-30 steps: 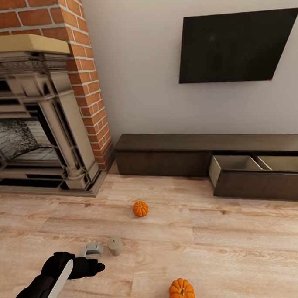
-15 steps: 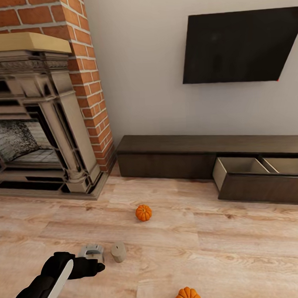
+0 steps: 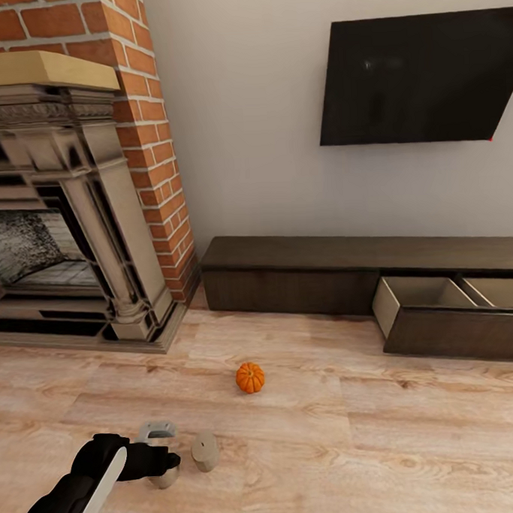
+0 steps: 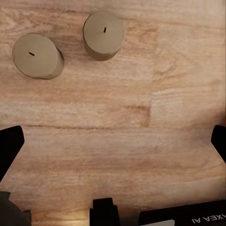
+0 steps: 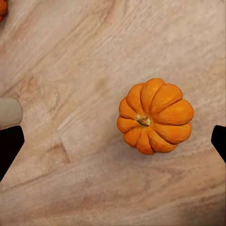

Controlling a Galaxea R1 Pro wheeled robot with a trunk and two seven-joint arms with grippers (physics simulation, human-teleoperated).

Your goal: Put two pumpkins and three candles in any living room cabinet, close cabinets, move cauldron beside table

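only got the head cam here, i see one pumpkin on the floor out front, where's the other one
observer: Right under the right claw. The second pumpkin sits stem up on the plank floor.
operator: is that claw open or already on it
observer: Wide open; neither finger touches the pumpkin.
operator: ok and the left one, holding anything
observer: Nothing. The left claw is open over bare floor, and two candles stand upright past its fingertips, apart from each other.
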